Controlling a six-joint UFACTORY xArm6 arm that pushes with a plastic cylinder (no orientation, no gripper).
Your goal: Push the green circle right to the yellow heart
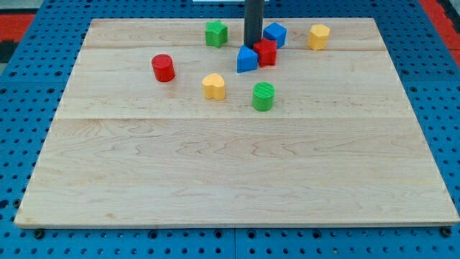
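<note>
The green circle [263, 96] sits on the wooden board [237, 173], a little above the middle. The yellow heart [213, 86] lies to its left, with a gap about one block wide between them. My tip [252, 47] comes down at the view's top centre. It stands just above a blue block [247, 60] and beside a red block [266, 52], well above the green circle and apart from it.
A red cylinder [163, 67] stands to the left. A green block [215, 33], another blue block [274, 33] and a yellow block [319, 36] line the top edge. Blue pegboard surrounds the board.
</note>
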